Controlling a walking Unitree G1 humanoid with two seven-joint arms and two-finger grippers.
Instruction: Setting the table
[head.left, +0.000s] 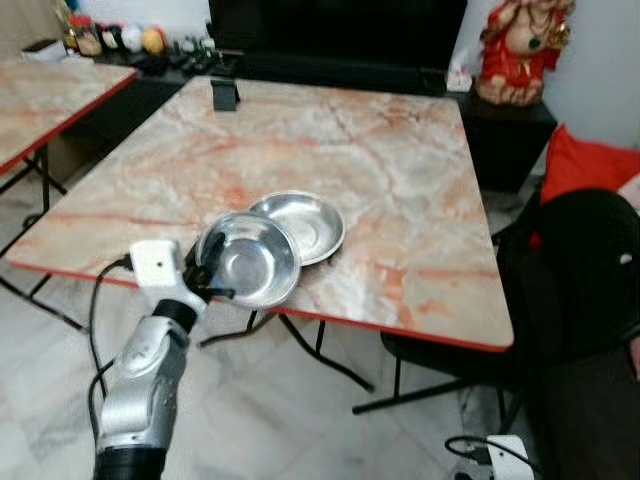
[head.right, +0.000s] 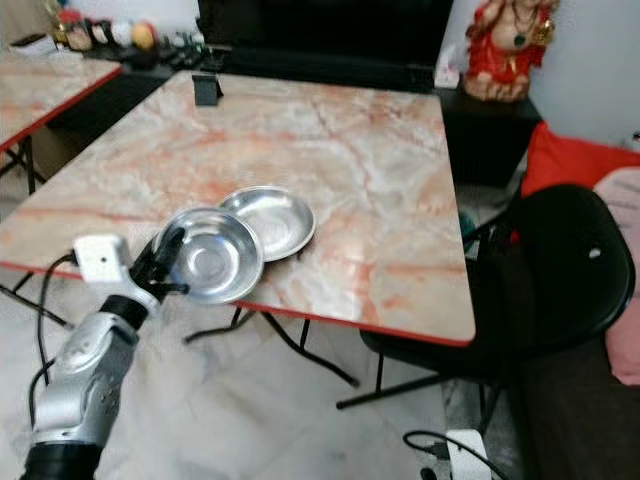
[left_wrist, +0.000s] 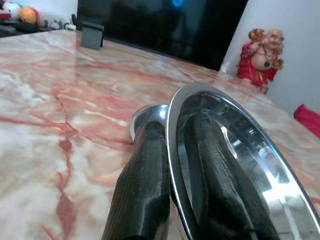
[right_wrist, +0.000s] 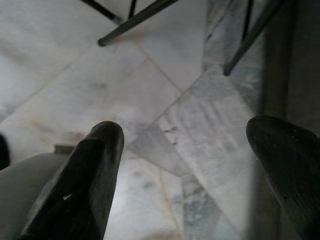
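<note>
Marble-patterned table (head.left: 380, 170), pinkish veins, red edge, on folding black legs. White marble tile floor (head.left: 290, 420) below.

Two steel bowls near the front edge. Near bowl (head.left: 250, 258) overhangs the table edge a little and its far rim overlaps the far bowl (head.left: 305, 225); the near one is held up in the air, clear of the other.

Left gripper (head.left: 203, 272) at the near bowl's front-left rim. Wrist view: the two black fingers (left_wrist: 145, 185) are pinched close on the rim, one outside the wall, one inside the bowl. Silver arm reaches up from below the table edge, with a white box on the wrist and a black cable trailing.

Right gripper (right_wrist: 185, 165) hangs idle over the floor, fingers spread wide, nothing between them.

Room: second table (head.left: 50, 95) of the same kind at far left. Small black block (head.left: 224, 95) at the table's far edge. Black screen (head.left: 335, 30) behind, on a low dark unit. Red figurine (head.left: 520, 50) at far right of that unit. Black chair (head.right: 560, 270) at the right side of the table, red cushion (head.left: 585, 165) beyond it. Small round items on the far-left shelf, too small to tell.
</note>
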